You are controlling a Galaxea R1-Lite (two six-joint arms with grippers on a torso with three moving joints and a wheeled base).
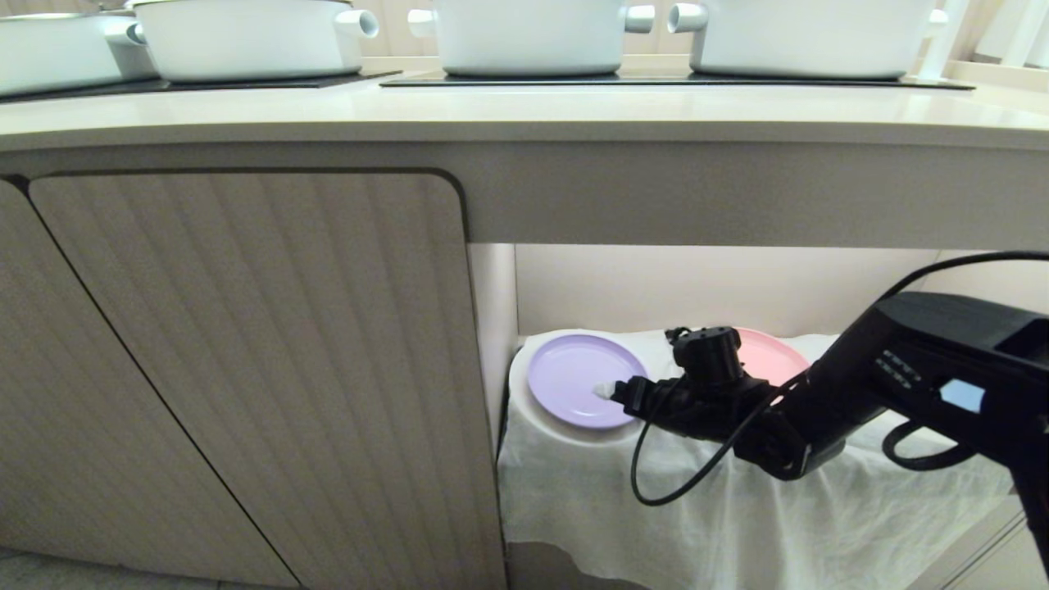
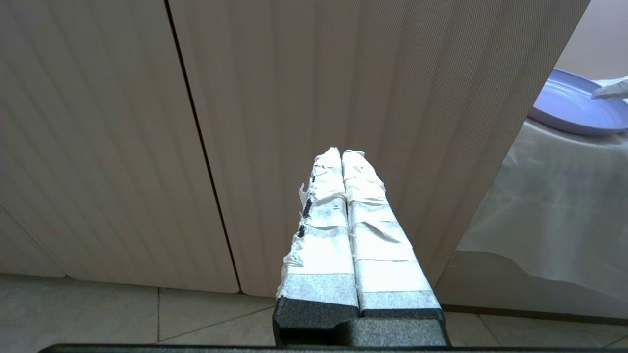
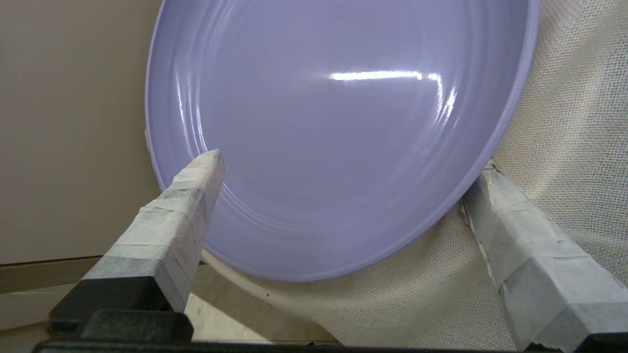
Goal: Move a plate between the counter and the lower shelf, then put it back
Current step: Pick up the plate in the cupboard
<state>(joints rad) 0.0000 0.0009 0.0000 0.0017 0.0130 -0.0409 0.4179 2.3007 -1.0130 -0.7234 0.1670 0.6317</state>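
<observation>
We see the right gripper [image 3: 343, 176], jaws wide apart, straddling the round lilac plastic plate [image 1: 583, 379] at its 4 o'clock rim; left gripper [image 2: 346, 162] parked, jaws together.

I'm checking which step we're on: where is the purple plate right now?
In the head view the purple plate lies on the lower shelf's white cloth, at its left end beside the cabinet door, left of the pink plate.

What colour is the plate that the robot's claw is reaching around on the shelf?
Lilac purple, plain, with no pattern. The plate shows best in the right wrist view.
</observation>
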